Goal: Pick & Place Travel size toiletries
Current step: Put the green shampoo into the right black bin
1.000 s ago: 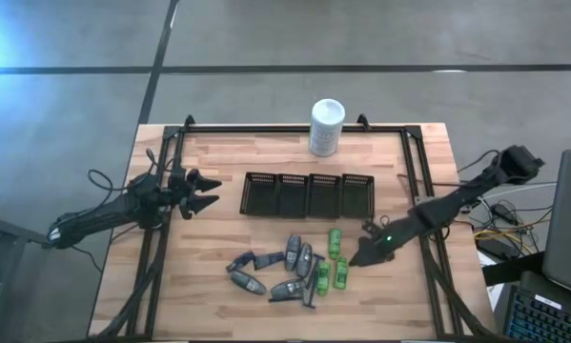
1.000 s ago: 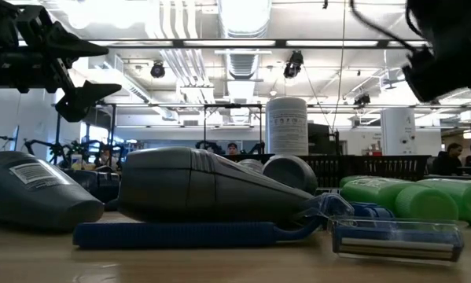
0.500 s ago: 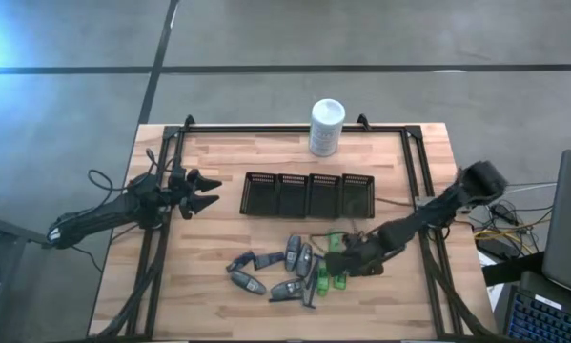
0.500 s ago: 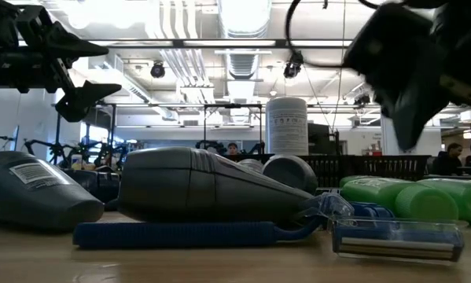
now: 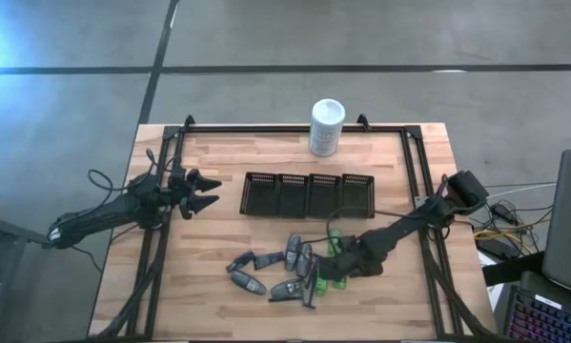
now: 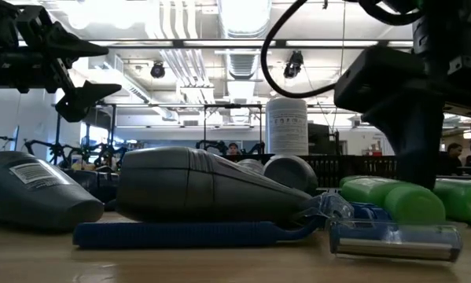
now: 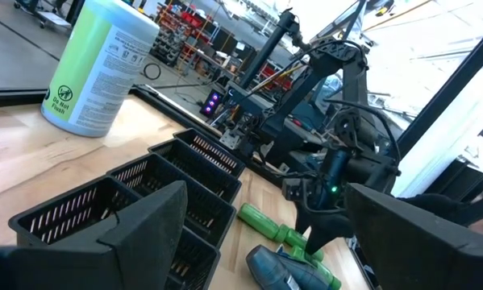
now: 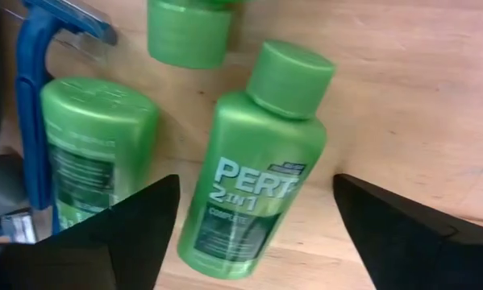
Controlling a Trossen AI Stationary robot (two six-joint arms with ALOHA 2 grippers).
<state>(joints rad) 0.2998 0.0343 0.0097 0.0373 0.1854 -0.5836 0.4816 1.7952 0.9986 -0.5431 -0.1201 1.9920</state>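
Observation:
The toiletries lie in a heap near the table's near edge: grey tubes [image 5: 266, 273], blue-handled razors [image 6: 196, 233] and green bottles [image 5: 323, 278]. My right gripper [image 5: 340, 265] is low over the green bottles and open. In its wrist view the gripper [image 8: 255, 184] has one finger on either side of a green "PERT 2 in 1" bottle [image 8: 253, 169] that lies flat on the wood; I see no touch. Two more green bottles [image 8: 100, 153] lie beside it. My left gripper [image 5: 205, 191] waits open near the table's left edge, left of the tray.
A black mesh tray with several compartments [image 5: 309, 195] sits mid-table, beyond the heap. A large white canister [image 5: 326, 127] stands at the far edge. Black rails [image 5: 414, 181] run along the table's sides. Bare wood lies right of the bottles and near the left arm.
My right gripper has moved toward the table's left and come down over the green bottles, staying open. The toiletries and the left arm have kept still.

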